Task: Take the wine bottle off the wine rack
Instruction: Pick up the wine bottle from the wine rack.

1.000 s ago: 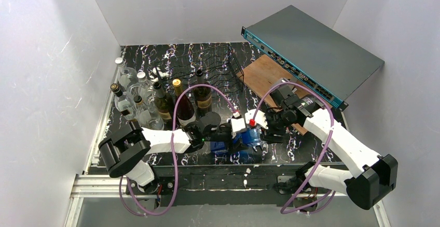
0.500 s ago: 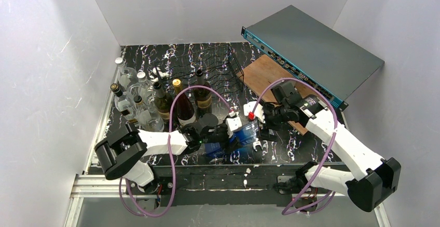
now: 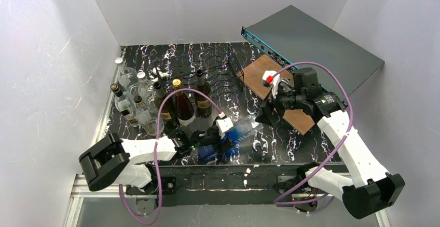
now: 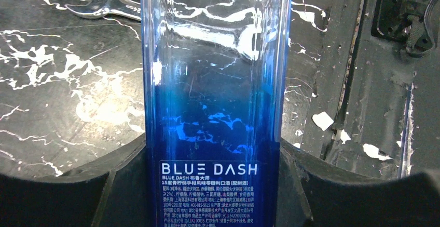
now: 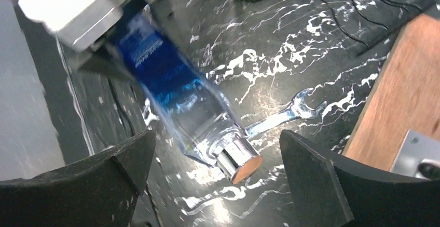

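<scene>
The wine bottle [image 3: 234, 133] is square-sided glass, blue low down and clear toward its chrome-capped neck, labelled BLUE DASH. It lies nearly level near the table's front edge, neck pointing right. My left gripper [image 3: 214, 139] is shut on its blue lower half; in the left wrist view the bottle [image 4: 215, 107] fills the gap of that gripper [image 4: 215, 185], and both black fingers [image 4: 124, 185] press its sides. My right gripper [image 3: 265, 116] stands open and apart from it, over the wooden board's near edge. In the right wrist view the cap [image 5: 238, 162] shows between the wide fingers of this gripper [image 5: 215, 185], untouched. The black wire wine rack [image 3: 215, 67] stands at the back centre.
Several upright bottles [image 3: 150, 102] crowd the left side, in front of the rack. A silver spanner [image 3: 257, 146] lies on the marbled table right of the held bottle. A wooden board [image 3: 257, 74] and a flat grey box with a teal edge [image 3: 316, 45] take the back right.
My right gripper has opened, let go of the bottle's neck and drawn back up and right toward the board. The left arm has pulled the bottle a little leftward and nearer.
</scene>
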`<action>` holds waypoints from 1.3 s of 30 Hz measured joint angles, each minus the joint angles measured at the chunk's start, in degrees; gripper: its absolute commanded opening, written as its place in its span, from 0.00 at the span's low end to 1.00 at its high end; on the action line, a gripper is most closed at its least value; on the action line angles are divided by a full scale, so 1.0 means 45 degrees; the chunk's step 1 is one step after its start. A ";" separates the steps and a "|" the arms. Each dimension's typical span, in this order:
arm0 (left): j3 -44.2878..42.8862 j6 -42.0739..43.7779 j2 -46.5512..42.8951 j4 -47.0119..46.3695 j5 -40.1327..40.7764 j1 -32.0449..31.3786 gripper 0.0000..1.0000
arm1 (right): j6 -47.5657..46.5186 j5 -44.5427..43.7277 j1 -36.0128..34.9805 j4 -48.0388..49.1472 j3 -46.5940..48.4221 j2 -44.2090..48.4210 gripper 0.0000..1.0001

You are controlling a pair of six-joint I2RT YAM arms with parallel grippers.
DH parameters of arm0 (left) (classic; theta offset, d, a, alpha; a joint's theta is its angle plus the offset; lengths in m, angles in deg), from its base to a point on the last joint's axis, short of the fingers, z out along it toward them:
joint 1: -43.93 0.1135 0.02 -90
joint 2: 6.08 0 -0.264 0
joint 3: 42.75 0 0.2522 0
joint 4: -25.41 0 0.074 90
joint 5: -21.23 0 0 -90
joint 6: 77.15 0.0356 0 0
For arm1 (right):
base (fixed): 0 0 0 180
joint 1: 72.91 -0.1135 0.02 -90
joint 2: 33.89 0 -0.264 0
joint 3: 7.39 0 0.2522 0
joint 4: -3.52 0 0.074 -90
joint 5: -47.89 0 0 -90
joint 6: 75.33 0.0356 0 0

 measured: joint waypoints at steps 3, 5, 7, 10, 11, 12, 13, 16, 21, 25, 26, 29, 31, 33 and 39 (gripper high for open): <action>0.0253 -0.0029 -0.0597 0.0024 0.0272 0.0000 0.00 | 0.2361 0.0015 0.0389 0.0996 -0.0155 0.0107 0.98; 0.0495 -0.0078 -0.1064 0.0024 0.0495 0.0000 0.00 | 0.3973 -0.0049 0.0457 0.1554 -0.0267 0.0146 0.98; 0.0651 -0.0102 -0.1379 0.0049 0.0612 0.0000 0.00 | 0.5663 -0.0199 0.0471 0.1982 -0.0287 0.0151 0.98; 0.0869 -0.0126 -0.1812 0.0112 0.0801 0.0000 0.00 | 0.7509 -0.0461 0.0471 0.2501 -0.0301 0.0146 0.98; 0.0903 -0.0136 -0.1904 0.0117 0.0835 0.0000 0.00 | 0.8024 -0.0505 0.0481 0.2657 -0.0340 0.0136 0.98; 0.0913 -0.0141 -0.1957 0.0131 0.0869 0.0000 0.00 | 0.8378 -0.0510 0.0481 0.2827 -0.0418 0.0136 0.98; 0.0913 -0.0146 -0.2001 0.0131 0.0894 0.0000 0.00 | 0.8806 -0.0505 0.0481 0.3002 -0.0554 0.0117 0.98; 0.0913 -0.0165 -0.2118 0.0131 0.0933 0.0000 0.00 | 0.9753 -0.0403 0.0481 0.3585 -0.1200 0.0044 0.98; 0.0913 -0.0194 -0.2166 0.0131 0.0967 0.0000 0.00 | 1.0817 0.0034 0.0481 0.4138 -0.2113 -0.0272 0.98; 0.0869 -0.0199 -0.2166 0.0155 0.0976 0.0000 0.00 | 1.1565 0.0714 0.0476 0.4847 -0.2463 -0.0427 0.98; 0.0826 -0.0199 -0.2166 0.0180 0.0976 0.0000 0.00 | 1.1681 0.0845 0.0466 0.5013 -0.2516 -0.0471 0.98; 0.0636 -0.0199 -0.2142 0.0301 0.0981 -0.0010 0.00 | 1.2080 0.1258 0.0355 0.5552 -0.2642 -0.0690 0.98; 0.0437 -0.0204 -0.2074 0.0316 0.0986 -0.0010 0.00 | 1.2293 0.1481 0.0248 0.5848 -0.2735 -0.0801 0.98; 0.0228 -0.0233 -0.2006 0.0306 0.1044 -0.0024 0.00 | 1.2420 0.1690 0.0136 0.6023 -0.2778 -0.0913 0.98; -0.0155 -0.0253 -0.1681 0.0291 0.1321 -0.0063 0.00 | 1.2551 0.2200 -0.0058 0.6591 -0.2793 -0.1010 0.93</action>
